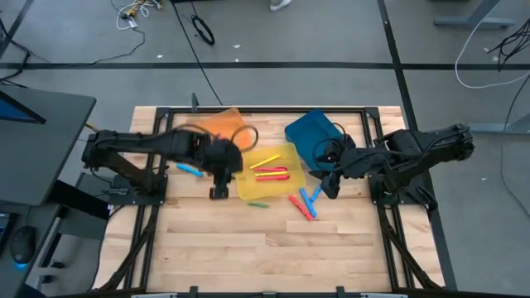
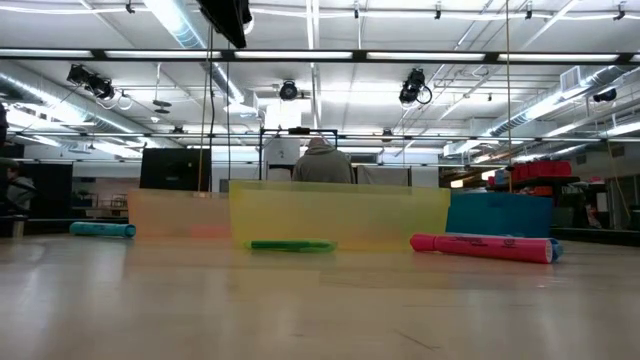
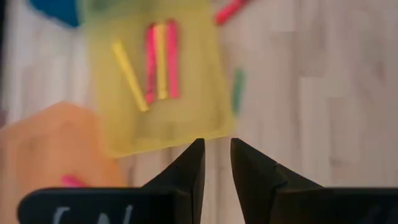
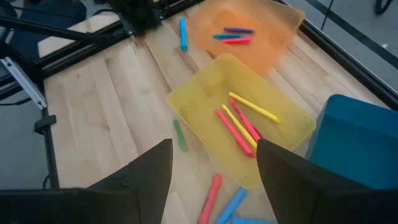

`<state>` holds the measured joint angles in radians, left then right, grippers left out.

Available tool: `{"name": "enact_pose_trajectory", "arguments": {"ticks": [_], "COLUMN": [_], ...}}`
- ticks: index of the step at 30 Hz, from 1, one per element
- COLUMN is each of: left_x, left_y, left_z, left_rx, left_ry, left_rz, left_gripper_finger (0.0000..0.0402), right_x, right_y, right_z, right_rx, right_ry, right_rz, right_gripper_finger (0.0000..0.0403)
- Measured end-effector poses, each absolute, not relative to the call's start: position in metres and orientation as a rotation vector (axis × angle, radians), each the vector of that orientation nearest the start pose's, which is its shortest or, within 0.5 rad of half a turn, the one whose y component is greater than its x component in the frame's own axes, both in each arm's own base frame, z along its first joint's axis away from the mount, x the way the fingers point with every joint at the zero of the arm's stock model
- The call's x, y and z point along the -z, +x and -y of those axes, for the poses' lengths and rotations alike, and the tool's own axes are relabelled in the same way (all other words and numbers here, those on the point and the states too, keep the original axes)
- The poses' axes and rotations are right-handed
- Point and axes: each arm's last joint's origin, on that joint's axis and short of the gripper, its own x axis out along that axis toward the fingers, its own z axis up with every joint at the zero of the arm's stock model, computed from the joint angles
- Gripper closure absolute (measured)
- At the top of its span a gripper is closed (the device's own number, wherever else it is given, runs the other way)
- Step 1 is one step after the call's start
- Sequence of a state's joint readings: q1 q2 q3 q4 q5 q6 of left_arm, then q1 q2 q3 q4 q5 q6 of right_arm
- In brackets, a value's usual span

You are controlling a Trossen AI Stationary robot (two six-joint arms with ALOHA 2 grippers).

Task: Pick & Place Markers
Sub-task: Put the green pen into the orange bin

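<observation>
Markers (image 1: 271, 170) partly sorted; my left pincer (image 1: 219, 192), narrowly parted and empty beside the yellow bin (image 1: 245, 187), must reach the green marker (image 1: 258, 203); right pincer (image 1: 329, 189) gapes empty.

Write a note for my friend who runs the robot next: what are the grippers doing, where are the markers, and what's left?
Left gripper: nearly closed, holding nothing, beside the yellow bin.
Right gripper: wide open and empty, by the blue bin.
Done: four markers lie in the yellow bin; three lie in the orange bin.
Left on the table: a green marker in front of the yellow bin, a blue marker near the orange bin, and red and blue markers below the right gripper.
</observation>
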<state>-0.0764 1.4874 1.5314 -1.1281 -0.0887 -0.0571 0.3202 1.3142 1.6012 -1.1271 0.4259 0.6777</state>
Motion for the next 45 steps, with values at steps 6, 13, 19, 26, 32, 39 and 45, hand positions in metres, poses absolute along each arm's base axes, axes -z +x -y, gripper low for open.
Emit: {"name": "enact_pose_trajectory", "arguments": {"ticks": [6, 13, 19, 26, 32, 39, 45], "left_x": [-0.342, -0.322, -0.305, -0.296, -0.258, -0.223, -0.195], "left_y": [0.288, 0.303, 0.333, 0.374, 0.395, 0.411, 0.422], "left_z": [0.066, 0.113, 0.118, 0.113, 0.105, 0.118, 0.114], "left_rx": [0.094, 0.183, 0.205, 0.140, 0.107, 0.108, 0.089], "left_ry": [0.111, 0.103, 0.054, 0.147, 0.141, 0.200, 0.198], "left_rz": [-1.101, -1.088, -1.133, -1.216, -1.304, -1.321, -1.358], "left_gripper_finger": [0.0321, 0.0321, 0.0309, 0.0252, 0.0218, 0.0219, 0.0224], "right_x": [-0.418, -0.416, -0.416, -0.418, -0.418, -0.418, -0.418], "right_y": [0.221, 0.219, 0.213, 0.203, 0.200, 0.200, 0.200], "right_z": [-0.062, -0.062, -0.066, -0.070, -0.074, -0.074, -0.074], "right_rx": [0.346, 0.331, 0.297, 0.277, 0.271, 0.279, 0.274], "right_ry": [0.332, 0.307, 0.282, 0.285, 0.276, 0.270, 0.261], "right_rz": [-0.701, -0.739, -0.771, -0.780, -0.779, -0.775, -0.774], "right_gripper_finger": [0.0167, 0.0167, 0.0167, 0.0167, 0.0167, 0.0167, 0.0167]}}
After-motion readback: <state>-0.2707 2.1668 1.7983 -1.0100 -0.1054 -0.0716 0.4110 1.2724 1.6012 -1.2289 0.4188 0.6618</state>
